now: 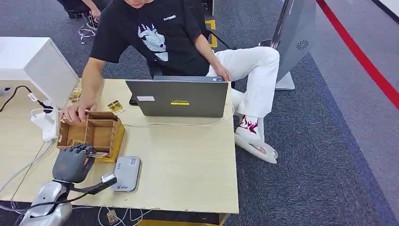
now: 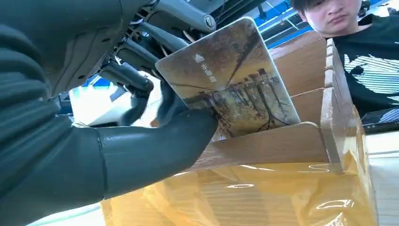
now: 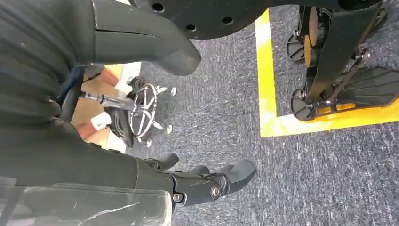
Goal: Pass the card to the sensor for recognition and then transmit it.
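Fingers [image 2: 136, 77] and thumb of left hand [image 1: 73, 162] clamped on card [image 2: 230, 80] at near compartment of wooden divider box [image 1: 96, 132] on desk [image 1: 188, 160]. Card: glossy, rounded corners, sepia landscape print, white arrow and small text. Long axis tilted, arrow end up out of box, far end down behind divider. Grey sensor [image 1: 127, 173] just beside box. Right hand [image 3: 141, 52] over carpet, fingers apart, holding nothing.

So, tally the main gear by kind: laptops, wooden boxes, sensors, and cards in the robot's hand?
Laptop: 1
Box: 1
Sensor: 1
Card held by left hand: 1
Total: 4
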`<state>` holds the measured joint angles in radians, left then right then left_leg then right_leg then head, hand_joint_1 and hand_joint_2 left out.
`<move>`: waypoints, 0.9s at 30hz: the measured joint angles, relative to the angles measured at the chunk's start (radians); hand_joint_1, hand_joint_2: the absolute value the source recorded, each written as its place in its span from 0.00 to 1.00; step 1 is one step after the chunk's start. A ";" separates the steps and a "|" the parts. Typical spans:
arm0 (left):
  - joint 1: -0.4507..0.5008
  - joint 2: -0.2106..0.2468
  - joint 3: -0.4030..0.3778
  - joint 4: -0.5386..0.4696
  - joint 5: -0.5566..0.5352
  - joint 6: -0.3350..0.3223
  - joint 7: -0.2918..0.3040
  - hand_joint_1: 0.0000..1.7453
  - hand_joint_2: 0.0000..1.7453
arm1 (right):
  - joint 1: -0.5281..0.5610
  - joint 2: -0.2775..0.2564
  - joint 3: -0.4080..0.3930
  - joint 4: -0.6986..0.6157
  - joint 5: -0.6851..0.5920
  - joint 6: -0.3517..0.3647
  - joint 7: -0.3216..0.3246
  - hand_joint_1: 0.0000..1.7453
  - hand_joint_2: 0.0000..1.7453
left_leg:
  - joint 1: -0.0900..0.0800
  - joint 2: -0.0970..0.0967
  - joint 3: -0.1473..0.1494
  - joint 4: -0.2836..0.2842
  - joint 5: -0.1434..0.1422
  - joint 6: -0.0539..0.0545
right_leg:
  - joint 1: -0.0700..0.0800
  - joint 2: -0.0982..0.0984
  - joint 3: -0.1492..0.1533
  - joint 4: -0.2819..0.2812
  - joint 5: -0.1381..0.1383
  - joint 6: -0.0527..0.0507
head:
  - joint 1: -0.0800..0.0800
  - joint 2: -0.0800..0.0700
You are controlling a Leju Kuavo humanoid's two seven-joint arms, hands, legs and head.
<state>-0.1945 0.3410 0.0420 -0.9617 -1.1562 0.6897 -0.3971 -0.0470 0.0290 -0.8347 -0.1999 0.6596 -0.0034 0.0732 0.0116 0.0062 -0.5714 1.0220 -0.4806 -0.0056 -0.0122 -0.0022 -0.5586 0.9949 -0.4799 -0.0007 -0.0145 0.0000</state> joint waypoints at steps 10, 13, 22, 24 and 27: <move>0.000 -0.003 0.000 -0.011 0.012 0.000 -0.034 1.00 1.00 | 0.000 0.000 -0.010 0.000 0.008 0.000 0.000 0.00 1.00 | 0.000 0.000 0.000 0.000 0.000 0.000 | 0.000 0.000 0.000 0.000 0.000 0.000 | 0.000 0.000; 0.003 -0.016 0.002 -0.057 0.018 0.000 -0.064 1.00 1.00 | -0.001 0.000 -0.011 0.000 0.013 0.000 0.002 0.00 1.00 | 0.000 0.000 0.000 0.000 0.000 0.000 | 0.000 -0.001 0.000 0.000 0.000 0.000 | 0.000 0.000; -0.059 0.007 0.013 -0.234 0.068 -0.019 0.029 1.00 1.00 | -0.004 0.000 -0.017 0.000 0.041 0.005 0.002 0.00 1.00 | 0.000 0.000 0.000 0.000 0.001 0.000 | 0.000 -0.001 0.000 0.000 0.001 0.001 | 0.000 0.000; -0.072 0.019 0.013 -0.256 0.081 -0.023 0.036 1.00 1.00 | -0.005 0.000 -0.018 0.000 0.043 0.005 0.002 0.00 1.00 | 0.000 0.000 0.000 0.000 0.001 -0.001 | 0.000 -0.001 0.000 0.000 0.001 0.001 | 0.000 0.000; -0.076 0.027 0.013 -0.281 0.088 -0.024 0.037 1.00 1.00 | -0.005 0.000 -0.018 0.000 0.045 0.005 0.002 0.00 1.00 | 0.000 0.000 0.000 0.000 0.001 -0.001 | 0.000 0.000 0.000 0.000 0.001 0.001 | 0.000 0.000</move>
<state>-0.2707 0.3685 0.0545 -1.2424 -1.0681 0.6657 -0.3597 -0.0524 0.0290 -0.8526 -0.1999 0.7042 0.0011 0.0748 0.0120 0.0061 -0.5712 1.0223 -0.4798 -0.0063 -0.0122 -0.0026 -0.5588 0.9952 -0.4790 -0.0001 -0.0145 -0.0004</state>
